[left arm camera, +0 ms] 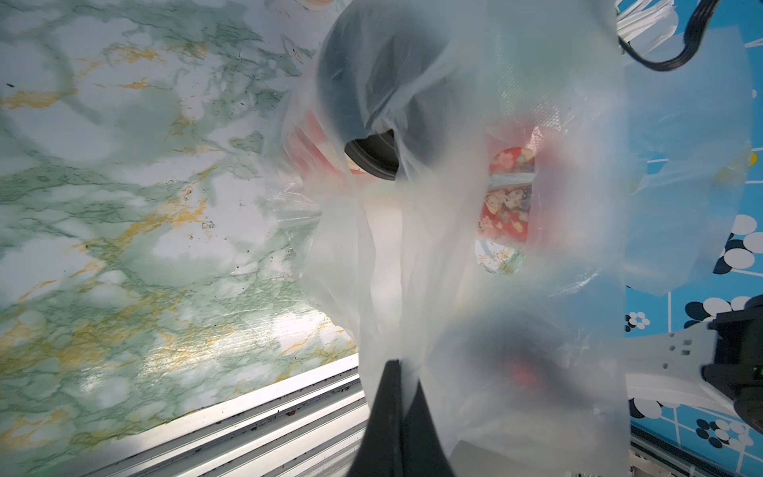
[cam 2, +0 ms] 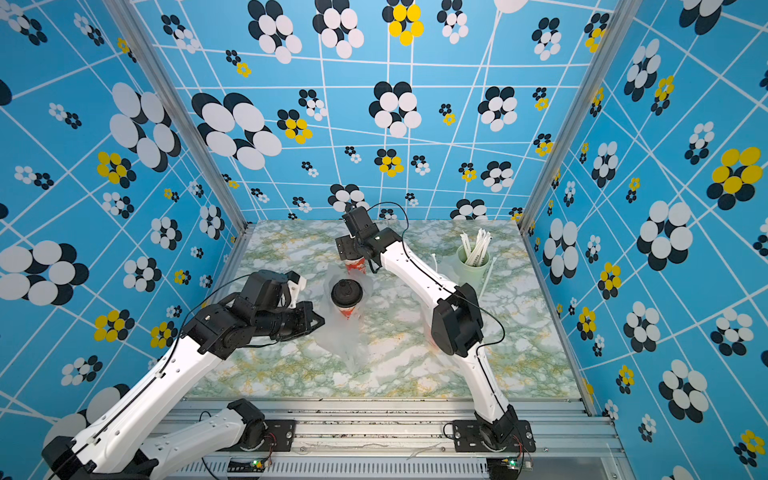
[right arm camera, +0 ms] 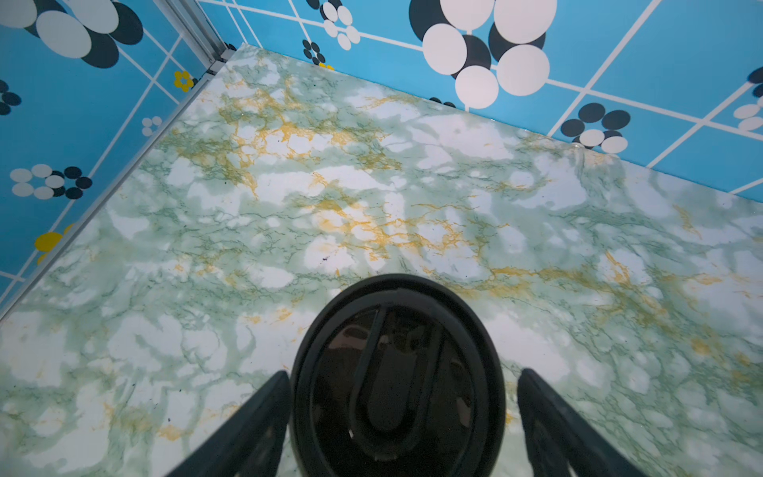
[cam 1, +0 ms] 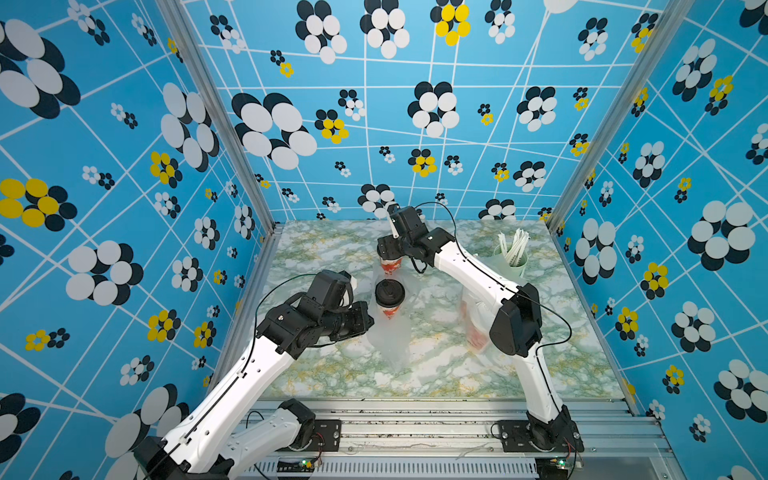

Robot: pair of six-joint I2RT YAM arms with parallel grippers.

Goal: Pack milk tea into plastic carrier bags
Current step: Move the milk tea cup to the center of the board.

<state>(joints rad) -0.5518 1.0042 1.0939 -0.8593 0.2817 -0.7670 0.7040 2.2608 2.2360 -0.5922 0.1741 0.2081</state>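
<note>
Pinching the film of a plastic bag [left arm camera: 454, 103], the left pincer [left arm camera: 398, 373] is clenched; 1 black-lidded cup [cam 1: 390, 293] stands inside, mid-worktop [cam 1: 332, 249]. The right pincer [right arm camera: 404, 373], released, straddles a second cup [right arm camera: 396, 413] without touching.

Bright even light; blurry carrier bag [left arm camera: 516, 103]

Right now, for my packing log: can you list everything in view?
Near cup: one, red, black lid; mid-table, in the mid bag.
Far cup: one, red, black lid; behind it.
Mid bag: one, whitish.
Right bag: one, whitish, red inside; under the right arm.
Straw cup: one, pale green; far right.
Table: green marble.
Left gripper: shut on the mid bag.
Right gripper: open around the far cup.
</note>
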